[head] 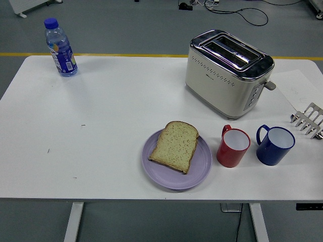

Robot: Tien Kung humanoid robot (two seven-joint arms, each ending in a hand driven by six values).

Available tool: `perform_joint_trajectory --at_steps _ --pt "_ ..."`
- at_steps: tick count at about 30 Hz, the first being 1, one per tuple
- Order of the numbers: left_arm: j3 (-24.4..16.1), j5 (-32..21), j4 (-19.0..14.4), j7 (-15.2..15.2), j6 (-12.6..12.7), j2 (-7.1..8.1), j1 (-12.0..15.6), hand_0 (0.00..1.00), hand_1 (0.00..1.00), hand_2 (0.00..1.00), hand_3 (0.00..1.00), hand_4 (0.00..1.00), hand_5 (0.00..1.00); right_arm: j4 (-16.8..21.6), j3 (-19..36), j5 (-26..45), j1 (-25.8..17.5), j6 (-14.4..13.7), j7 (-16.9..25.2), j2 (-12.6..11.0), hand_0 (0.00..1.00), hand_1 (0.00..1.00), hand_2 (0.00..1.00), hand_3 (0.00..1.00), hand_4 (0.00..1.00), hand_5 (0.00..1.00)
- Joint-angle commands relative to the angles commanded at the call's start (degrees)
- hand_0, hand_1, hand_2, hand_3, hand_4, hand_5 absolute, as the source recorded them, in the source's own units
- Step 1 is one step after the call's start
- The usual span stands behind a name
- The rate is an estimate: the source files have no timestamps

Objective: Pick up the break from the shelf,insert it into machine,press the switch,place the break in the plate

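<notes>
head view: bread slice (175, 145) on purple plate (201, 174)

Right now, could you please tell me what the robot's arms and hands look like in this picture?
Neither arm nor robot hand is in view, so nothing of their look can be told. Only the table shows, with the bread on the plate and the toaster.

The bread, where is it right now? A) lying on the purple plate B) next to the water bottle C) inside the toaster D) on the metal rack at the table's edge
A: the slice of bread lies flat on the purple plate near the table's front edge, while the toaster slots look empty.
</notes>
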Motion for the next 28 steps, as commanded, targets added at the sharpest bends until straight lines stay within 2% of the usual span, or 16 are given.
perform_joint_trajectory --at_steps 28 --pt "0.16 -0.5 0.0 -0.05 0.26 0.0 -0.53 0.603 0.465 0.46 0.546 0.286 0.933 -0.02 0.37 0.72 0.21 -0.13 0.01 0.36 0.683 0.643 0.68 0.602 0.49 0.233"
